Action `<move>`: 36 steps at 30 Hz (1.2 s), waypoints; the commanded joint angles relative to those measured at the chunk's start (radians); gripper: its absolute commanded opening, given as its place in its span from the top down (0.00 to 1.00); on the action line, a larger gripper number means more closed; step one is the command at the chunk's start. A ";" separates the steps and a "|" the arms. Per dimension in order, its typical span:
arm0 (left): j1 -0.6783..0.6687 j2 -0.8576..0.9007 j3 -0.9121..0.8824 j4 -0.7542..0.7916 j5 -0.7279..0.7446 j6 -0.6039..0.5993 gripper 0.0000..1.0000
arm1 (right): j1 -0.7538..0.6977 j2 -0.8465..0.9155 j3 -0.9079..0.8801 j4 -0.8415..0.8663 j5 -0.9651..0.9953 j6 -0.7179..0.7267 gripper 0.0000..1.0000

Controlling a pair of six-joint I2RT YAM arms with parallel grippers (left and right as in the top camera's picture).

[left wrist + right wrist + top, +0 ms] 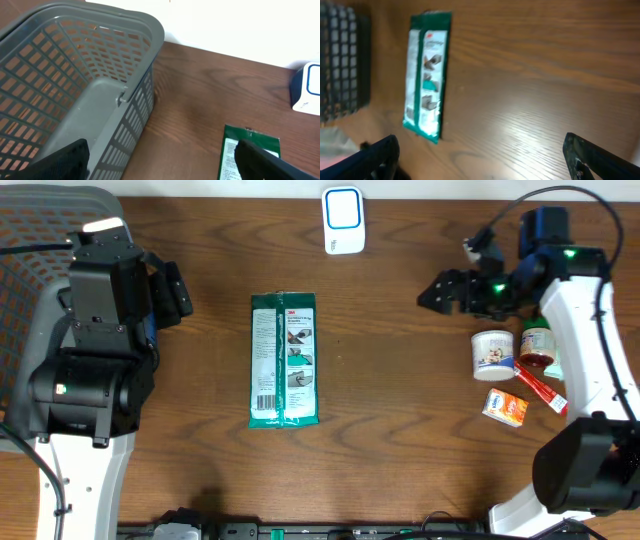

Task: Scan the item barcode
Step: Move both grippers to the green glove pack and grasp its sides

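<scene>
Overhead I get soft, even light on the dark brown wooden tabletop (400, 380), sharp throughout, shadows faint. My right wrist view is smeared: the flat green plastic packet (426, 75) has unreadable print, and a pale sheen glares off bare wood beside it. On the left wrist, white background beyond the grey plastic lattice basket (135, 115) burns out.
</scene>
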 commanded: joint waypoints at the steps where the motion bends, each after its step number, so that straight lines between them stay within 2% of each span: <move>1: 0.002 0.000 0.007 0.021 0.008 -0.025 0.08 | 0.055 -0.005 -0.053 0.029 -0.054 0.010 0.01; 4: 0.002 0.000 0.007 0.005 0.143 -0.040 0.08 | 0.108 -0.005 -0.120 0.105 -0.050 0.027 0.01; 8: 0.001 0.007 -0.032 -0.037 0.364 -0.046 0.08 | 0.196 -0.005 -0.256 0.296 -0.050 0.162 0.02; 11: 0.002 0.037 -0.076 -0.039 0.436 -0.051 0.08 | 0.249 -0.005 -0.332 0.420 -0.034 0.236 0.02; 15: 0.002 0.106 -0.098 -0.074 0.444 -0.051 0.10 | 0.321 -0.005 -0.417 0.569 0.000 0.311 0.02; 16: 0.001 0.118 -0.098 -0.091 0.445 -0.051 0.28 | 0.335 -0.005 -0.430 0.591 0.012 0.323 0.02; 17: 0.001 0.131 -0.098 -0.102 0.444 -0.051 0.55 | 0.353 -0.005 -0.444 0.620 0.033 0.344 0.03; 18: 0.001 0.150 -0.102 -0.101 0.444 -0.051 0.73 | 0.369 -0.005 -0.455 0.643 0.051 0.363 0.03; 19: 0.000 0.167 -0.107 -0.101 0.444 -0.051 0.87 | 0.384 -0.005 -0.465 0.665 0.067 0.377 0.05; 20: -0.001 0.187 -0.113 -0.101 0.444 -0.053 0.92 | 0.399 -0.005 -0.472 0.684 0.079 0.382 0.06; 23: -0.001 0.260 -0.136 -0.104 0.444 -0.063 0.93 | 0.444 -0.005 -0.491 0.729 0.145 0.411 0.21; 27: 0.000 0.377 -0.163 -0.103 0.444 -0.063 0.93 | 0.489 0.005 -0.499 0.740 0.226 0.494 0.23; 36: 0.000 0.600 -0.164 -0.077 0.473 -0.060 0.93 | 0.526 0.093 -0.499 0.835 0.153 0.566 0.28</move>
